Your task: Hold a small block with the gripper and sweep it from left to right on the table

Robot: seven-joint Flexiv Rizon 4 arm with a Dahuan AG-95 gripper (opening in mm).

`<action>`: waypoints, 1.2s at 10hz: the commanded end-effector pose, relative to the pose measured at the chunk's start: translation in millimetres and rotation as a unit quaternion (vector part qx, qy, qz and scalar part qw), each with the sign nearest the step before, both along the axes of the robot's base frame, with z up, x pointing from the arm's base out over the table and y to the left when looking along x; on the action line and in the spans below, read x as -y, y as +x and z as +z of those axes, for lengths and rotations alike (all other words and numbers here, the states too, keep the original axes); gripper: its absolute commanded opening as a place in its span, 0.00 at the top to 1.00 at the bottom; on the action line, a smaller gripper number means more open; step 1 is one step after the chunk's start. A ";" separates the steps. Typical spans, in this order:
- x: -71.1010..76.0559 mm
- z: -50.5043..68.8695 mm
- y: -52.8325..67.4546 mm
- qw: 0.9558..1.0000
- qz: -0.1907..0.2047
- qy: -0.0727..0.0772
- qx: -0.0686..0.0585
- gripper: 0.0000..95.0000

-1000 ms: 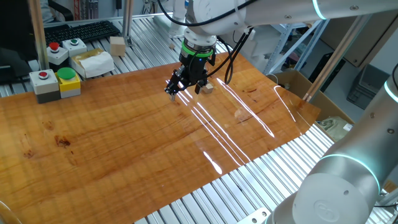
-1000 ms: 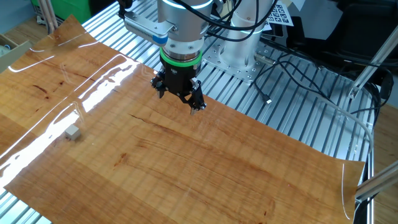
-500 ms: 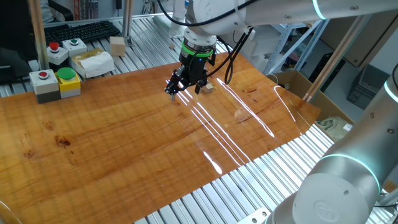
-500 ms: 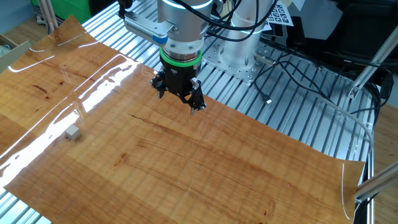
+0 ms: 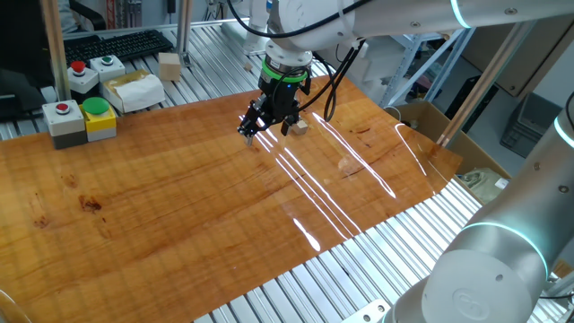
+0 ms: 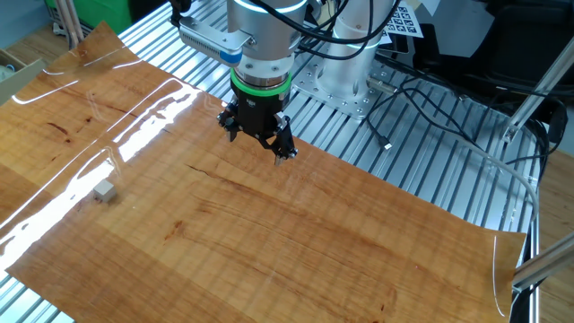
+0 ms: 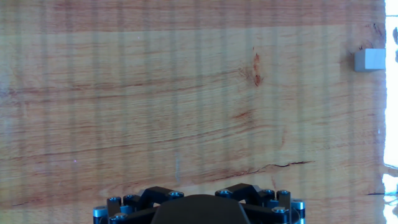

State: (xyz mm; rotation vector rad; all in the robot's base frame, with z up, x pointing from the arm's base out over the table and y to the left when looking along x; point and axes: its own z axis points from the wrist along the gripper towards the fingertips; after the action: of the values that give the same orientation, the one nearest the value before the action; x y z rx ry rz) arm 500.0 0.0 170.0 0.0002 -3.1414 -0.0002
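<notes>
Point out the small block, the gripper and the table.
small block (image 6: pixel 106 189): the other fixed view, on its top face.
gripper (image 6: pixel 261 147): the other fixed view, midway between the black fingers' tips.
table (image 6: pixel 296 242): the other fixed view, on bare wood-grain surface.

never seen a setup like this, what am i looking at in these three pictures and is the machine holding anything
It is a robot arm whose black gripper, with a green ring, hangs over an orange-brown wooden table. Two pictures come from fixed cameras on different sides of the table. The third comes from a camera on the hand itself, looking down at the wood. A small block, a tiny pale cube, lies on the table apart from the gripper; the hand view shows it near the right edge. Nothing shows between the fingers, so the gripper seems to hold nothing. Beside the table stand button boxes.
</notes>
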 end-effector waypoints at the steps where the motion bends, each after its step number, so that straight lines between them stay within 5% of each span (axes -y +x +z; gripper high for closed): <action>1: 0.0 0.0 0.0 1.000 0.009 0.007 0.019 1.00; 12: -1.4 -3.4 -1.6 1.000 0.013 0.013 0.015 1.00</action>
State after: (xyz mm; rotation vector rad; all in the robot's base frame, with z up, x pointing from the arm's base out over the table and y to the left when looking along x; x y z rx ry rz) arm 497.0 1.9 167.1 0.0440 -3.1734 -0.0462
